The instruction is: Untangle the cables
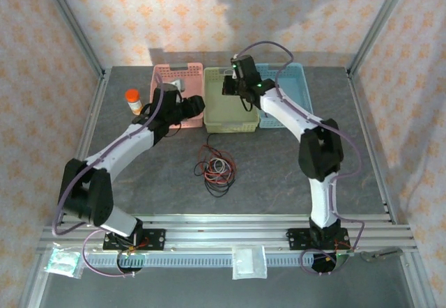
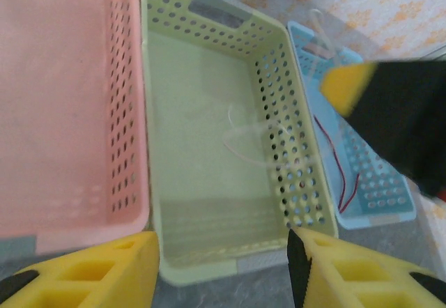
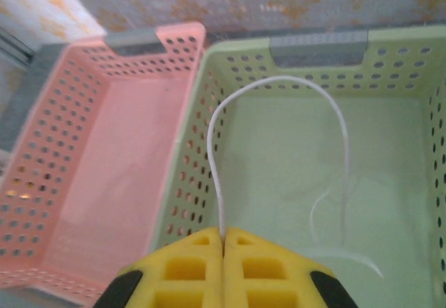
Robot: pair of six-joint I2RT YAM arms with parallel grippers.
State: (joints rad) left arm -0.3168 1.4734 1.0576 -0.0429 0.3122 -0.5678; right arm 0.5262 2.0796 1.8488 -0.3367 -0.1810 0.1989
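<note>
While over green basket, white cable

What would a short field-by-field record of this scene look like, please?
left gripper: open, empty, aimed at green basket
right gripper: shut on white cable
white cable: arcs up from right gripper, down into green basket
pink basket: left of green basket
blue basket: right of green basket
red cable: in blue basket
cable pile: red, black, white loops, in front of the baskets
bottle: orange, left of pink basket
</note>
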